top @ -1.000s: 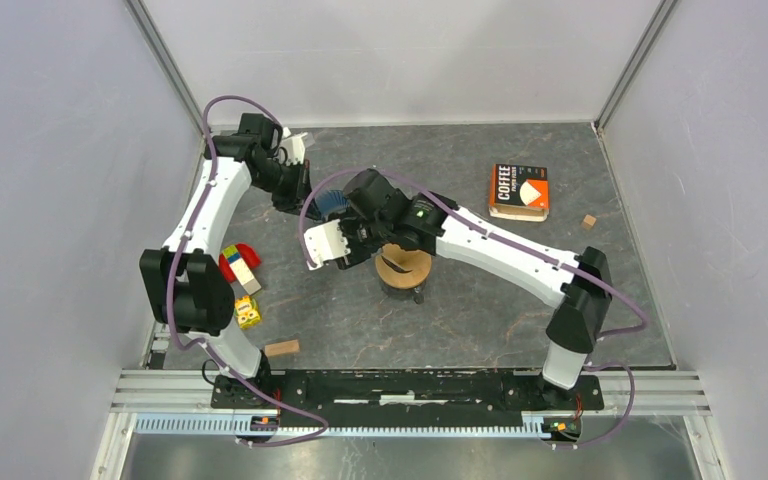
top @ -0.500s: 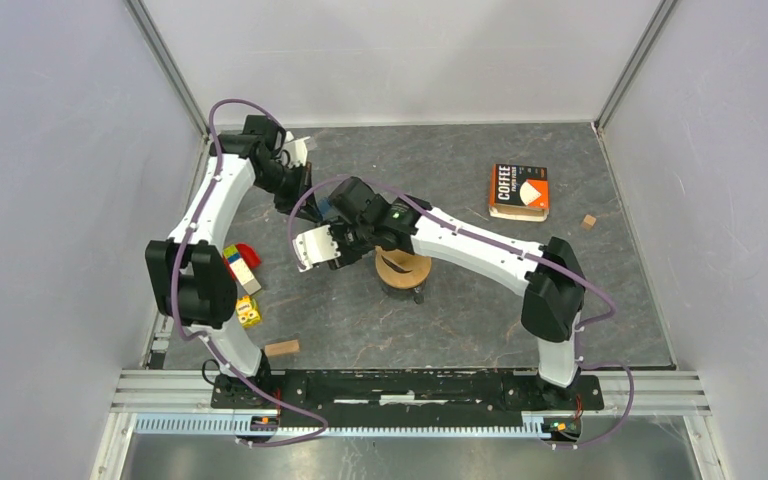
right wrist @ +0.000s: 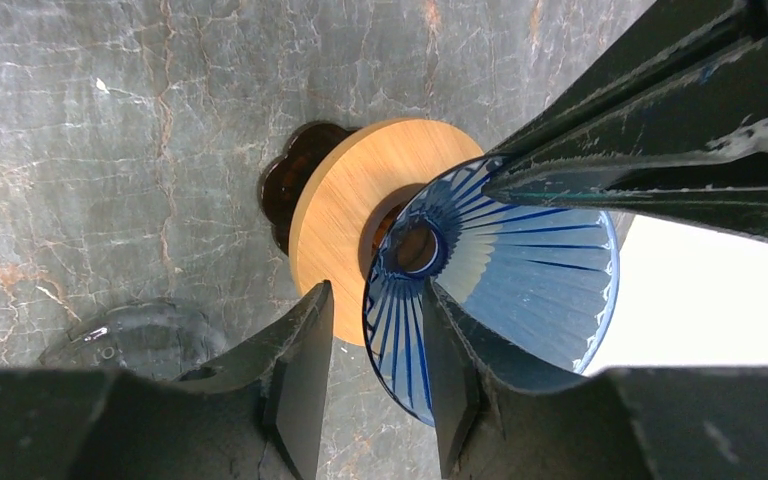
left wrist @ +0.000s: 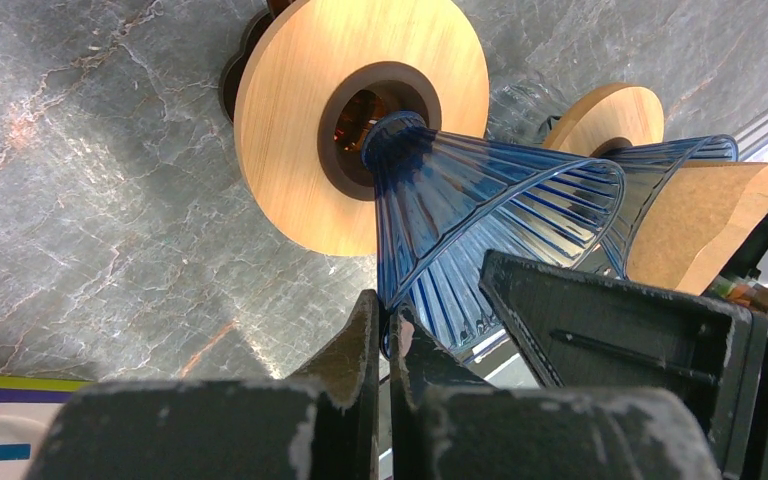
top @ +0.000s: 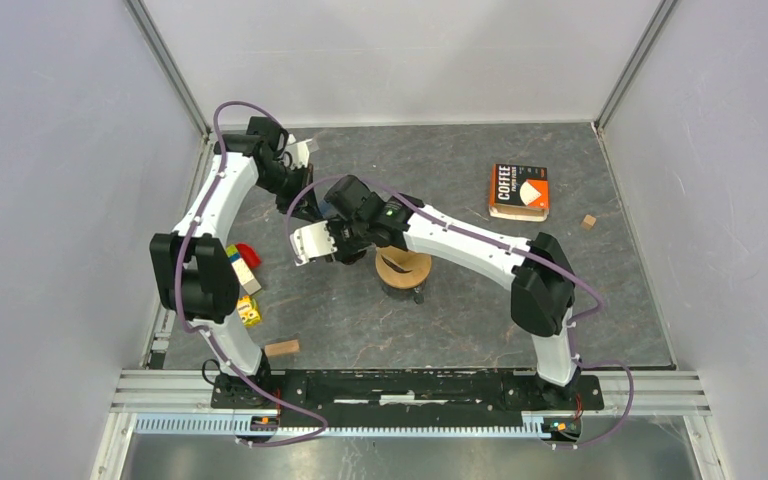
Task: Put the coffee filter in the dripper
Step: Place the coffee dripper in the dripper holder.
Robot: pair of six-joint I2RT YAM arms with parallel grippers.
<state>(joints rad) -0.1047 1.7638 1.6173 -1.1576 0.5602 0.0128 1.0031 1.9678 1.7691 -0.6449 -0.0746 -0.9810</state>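
Note:
A blue ribbed glass dripper [left wrist: 480, 200] with a wooden collar [left wrist: 290, 130] stands on a dark brown base at the back left. My left gripper [left wrist: 388, 315] is shut on its rim. My right gripper [right wrist: 378, 300] is open and straddles the rim, one finger [right wrist: 305, 350] outside and one finger [right wrist: 450, 370] inside the cone. No filter shows between them. In the top view both grippers [top: 305, 207] [top: 335, 235] cover the dripper. A tan paper filter [left wrist: 710, 215] sits by a second blue cone with a wooden collar [left wrist: 600, 115] on a carafe [top: 403, 268].
A coffee filter box [top: 519, 191] lies at the back right, with a small wooden cube [top: 588, 221] beside it. Coloured blocks [top: 240, 265], a yellow block [top: 248, 313] and a wooden block [top: 281, 348] lie at the front left. A clear glass piece [right wrist: 125, 340] lies near the dripper.
My right gripper has moved down and a little left over the dripper, which it now covers in the top view. My left arm has barely moved.

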